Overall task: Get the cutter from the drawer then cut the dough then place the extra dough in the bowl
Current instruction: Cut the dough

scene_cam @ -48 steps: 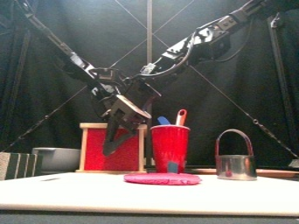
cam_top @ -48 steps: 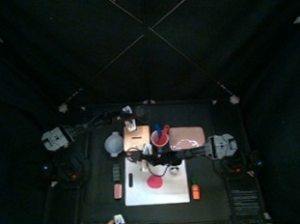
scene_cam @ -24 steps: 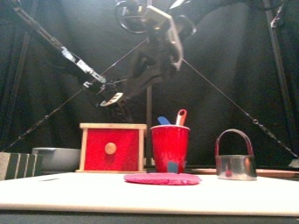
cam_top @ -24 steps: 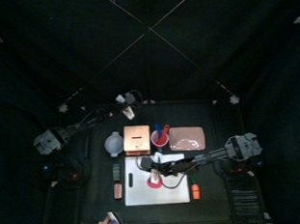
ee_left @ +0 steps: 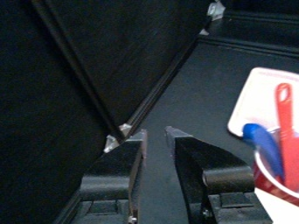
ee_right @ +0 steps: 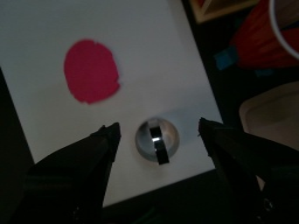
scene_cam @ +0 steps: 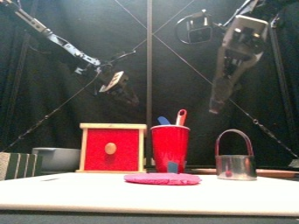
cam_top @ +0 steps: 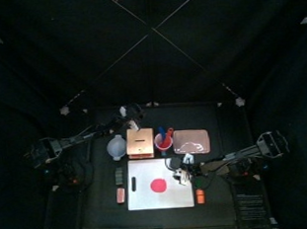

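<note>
cutter [scene_cam: 236, 157], front view: upright on the white board [scene_cam: 70, 194], wire handle up, at 3 o'clock from the red cup [scene_cam: 170, 147]; touched by nothing.
dough [scene_cam: 163, 178], front view: flat on the board at 6 o'clock from the cup, apart from the cutter.
right gripper [scene_cam: 216, 103], front view: high at 12 o'clock from the cutter, well apart from it.
left gripper [scene_cam: 118, 87], front view: high at 12 o'clock from the wooden box [scene_cam: 114, 147].
board and row, top view: red dough mid-board, cutter near its 2 o'clock; bowl [cam_top: 115, 147], box, cup and pink tray [cam_top: 198, 141] in a row along the board's 12 o'clock side.
left jaws, left wrist view: drawn almost together, only a narrow gap, nothing between; cup with blue knife [ee_left: 257, 136] and red knife [ee_left: 284, 101] near.
right jaws, right wrist view: spread wide, released, empty; cutter on the board seen between them, dough well apart from it.
</note>
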`<state>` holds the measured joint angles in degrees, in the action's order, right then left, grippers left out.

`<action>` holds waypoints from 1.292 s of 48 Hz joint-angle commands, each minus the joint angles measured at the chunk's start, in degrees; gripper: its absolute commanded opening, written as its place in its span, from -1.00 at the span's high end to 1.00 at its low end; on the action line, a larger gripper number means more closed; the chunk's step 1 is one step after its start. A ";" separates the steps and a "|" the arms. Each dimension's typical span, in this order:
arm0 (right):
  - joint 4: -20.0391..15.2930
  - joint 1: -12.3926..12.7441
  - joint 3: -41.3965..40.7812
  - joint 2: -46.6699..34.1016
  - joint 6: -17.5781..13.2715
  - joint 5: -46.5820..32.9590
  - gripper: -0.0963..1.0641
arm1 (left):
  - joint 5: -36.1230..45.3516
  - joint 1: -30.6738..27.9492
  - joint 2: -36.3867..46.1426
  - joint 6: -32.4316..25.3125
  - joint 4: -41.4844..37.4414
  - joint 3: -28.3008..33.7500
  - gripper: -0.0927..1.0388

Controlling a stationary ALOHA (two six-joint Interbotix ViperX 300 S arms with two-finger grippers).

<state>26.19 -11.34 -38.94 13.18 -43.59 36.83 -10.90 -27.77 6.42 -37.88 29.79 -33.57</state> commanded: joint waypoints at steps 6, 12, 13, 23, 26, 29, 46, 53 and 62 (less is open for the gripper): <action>-7.21 0.44 -0.70 0.00 14.24 1.85 -0.88 | -8.35 9.67 4.66 0.00 1.93 -2.20 -0.35; -11.25 2.55 -0.70 -1.85 21.01 2.20 -0.88 | -14.68 16.79 7.29 0.00 3.25 -4.83 -0.35; -11.78 2.99 -0.62 -2.29 22.15 2.20 -0.88 | -15.82 17.84 7.65 0.00 3.52 -5.45 -0.35; -12.30 5.71 -0.44 -5.54 24.08 0.79 -0.88 | -29.53 26.63 10.81 0.09 8.70 -13.97 -0.35; -12.22 5.98 -0.26 -6.15 24.17 0.26 -0.88 | -32.52 29.00 10.90 0.09 10.63 -16.61 -0.35; -12.22 5.89 -0.09 -6.59 24.17 -0.18 -0.86 | -34.89 31.46 10.81 0.09 12.13 -18.63 -0.36; -13.01 5.36 1.49 -8.61 23.47 -0.97 -0.29 | -37.53 39.11 10.90 2.11 19.07 -25.05 -0.34; -13.36 4.75 2.99 -9.23 23.47 0.26 -0.11 | -37.53 41.04 11.07 4.75 21.80 -26.02 -0.34; -14.33 3.08 10.37 -9.76 23.29 2.99 -0.07 | -37.18 44.38 11.07 6.68 20.92 -26.89 -0.35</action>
<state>12.30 -7.65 -32.87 2.99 -20.21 39.20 -47.99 15.03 16.88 -31.29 51.50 -61.17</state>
